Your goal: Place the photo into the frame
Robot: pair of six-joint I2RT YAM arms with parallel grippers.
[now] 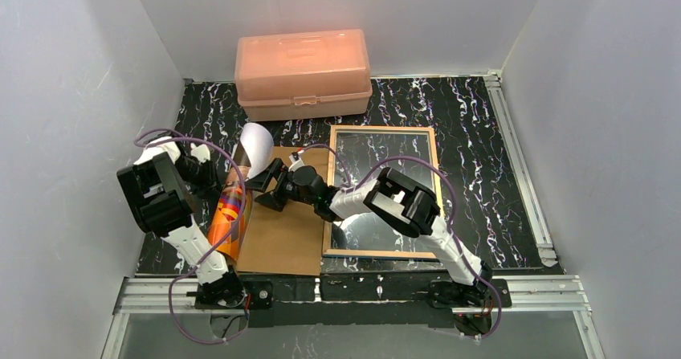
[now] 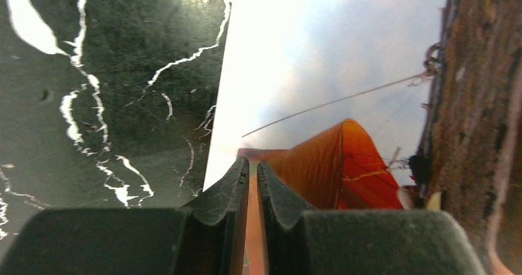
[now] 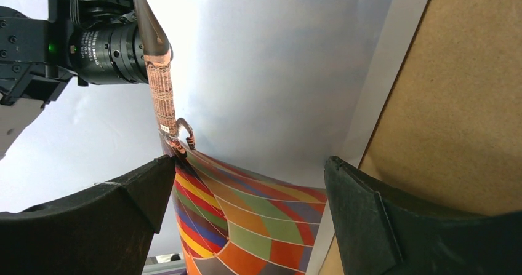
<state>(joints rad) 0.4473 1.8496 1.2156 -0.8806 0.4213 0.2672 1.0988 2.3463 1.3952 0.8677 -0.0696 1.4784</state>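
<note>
Top view: the photo [image 1: 229,218] (thin paper print, orange multicoloured hot-air balloon, plain white back) is up off the counter and curled, w/ its white far end rolling over. It stands along the left edge of a flat plain brown backing board [image 1: 281,238]. Left hand [image 1: 223,185] is at its left side, and right hand [image 1: 263,181] reaches in from the right, over the board. The frame [image 1: 385,150] (big rectangle, light wood edge, clear glass pane) lies flat on the black white-veined marble counter [image 1: 482,126]. It's just right of the board, so the board sits btw it and the photo. A peach plastic lidded box [image 1: 303,74] sits at the back. Left wrist cam: left hand [image 2: 252,167] is pressed together, pinching the photo [image 2: 320,72] at its edge, w/ the orange balloon right past the tips. The counter [image 2: 123,72] is on the left and a blurry brown strip [image 2: 474,115] on the right. Right wrist cam: right hand [image 3: 249,161] is spread wide w/ the photo [image 3: 258,72] btw the two fingers, can't tell if either touches it. The board [image 3: 468,90] is off to the right.
</note>
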